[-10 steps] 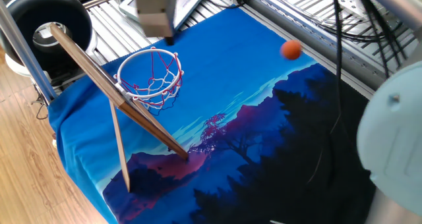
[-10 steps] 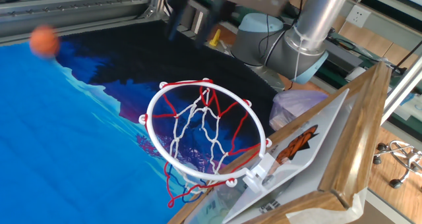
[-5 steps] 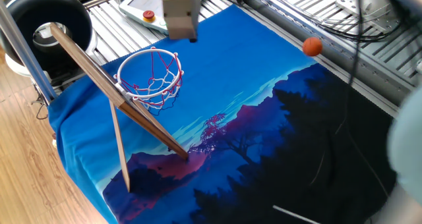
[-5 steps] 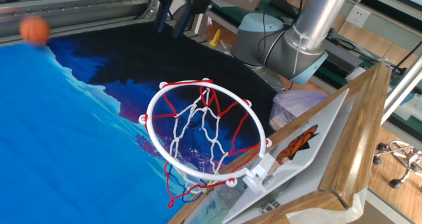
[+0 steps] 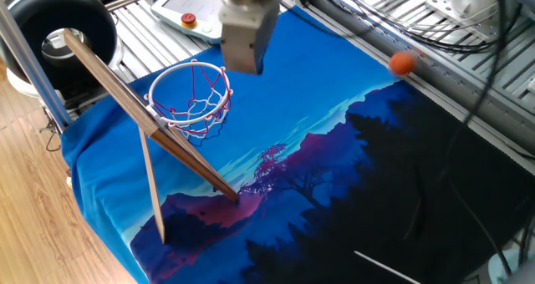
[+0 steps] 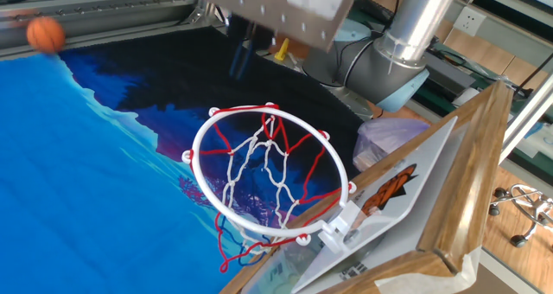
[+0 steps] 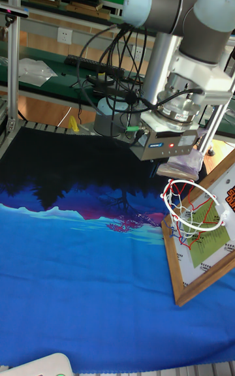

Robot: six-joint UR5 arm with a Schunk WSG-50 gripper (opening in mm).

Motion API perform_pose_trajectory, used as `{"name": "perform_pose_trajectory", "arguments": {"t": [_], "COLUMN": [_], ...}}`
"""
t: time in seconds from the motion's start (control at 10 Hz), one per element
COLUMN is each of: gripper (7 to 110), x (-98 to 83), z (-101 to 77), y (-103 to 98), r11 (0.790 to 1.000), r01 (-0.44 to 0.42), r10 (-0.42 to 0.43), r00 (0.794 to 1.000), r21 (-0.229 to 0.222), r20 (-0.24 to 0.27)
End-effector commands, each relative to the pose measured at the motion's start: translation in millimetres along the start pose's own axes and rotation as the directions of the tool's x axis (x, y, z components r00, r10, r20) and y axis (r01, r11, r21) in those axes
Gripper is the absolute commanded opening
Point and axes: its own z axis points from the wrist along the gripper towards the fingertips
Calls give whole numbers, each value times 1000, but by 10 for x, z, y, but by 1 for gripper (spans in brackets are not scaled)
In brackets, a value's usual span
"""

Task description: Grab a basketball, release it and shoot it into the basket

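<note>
The basketball (image 5: 403, 63) is a tiny orange ball lying loose at the far edge of the blue cloth, against the metal rails; in the other fixed view the basketball (image 6: 45, 35) is at the top left. The basket (image 5: 191, 96) has a white ring, a red-and-white net and a slanted wooden backboard (image 5: 138, 121). My gripper (image 5: 248, 54) hangs blurred just above and beside the ring, far from the ball. Above the ring (image 6: 268, 169), the gripper (image 6: 240, 60) shows dark fingers that stand apart with nothing between them. The tall fixed view shows the basket (image 7: 192, 209) below the arm, and the ball is out of view there.
A big black round tub (image 5: 58, 25) stands behind the backboard at the far left. A white pendant with a small red button (image 5: 190, 19) lies on the rails. Cables (image 5: 435, 25) run along the rails near the ball. The arm's grey base (image 6: 380, 60) stands behind the hoop.
The ball has rolled farther away to the cloth's edge by the rails. My gripper has shifted right and lower, closer over the ring's side.
</note>
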Motion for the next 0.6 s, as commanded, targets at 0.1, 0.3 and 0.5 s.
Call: {"name": "perform_pose_trajectory", "arguments": {"t": [0.1, 0.3, 0.5], "gripper": [7, 7, 7], "x": [-96, -101, -77], "z": [231, 251, 253], "y": [238, 341, 344], "r11": [989, 988, 988], "r01": [-144, -135, -136], "r10": [146, 142, 143], "r00": [987, 985, 986], "r21": [-30, -77, -78], "r20": [73, 95, 91]}}
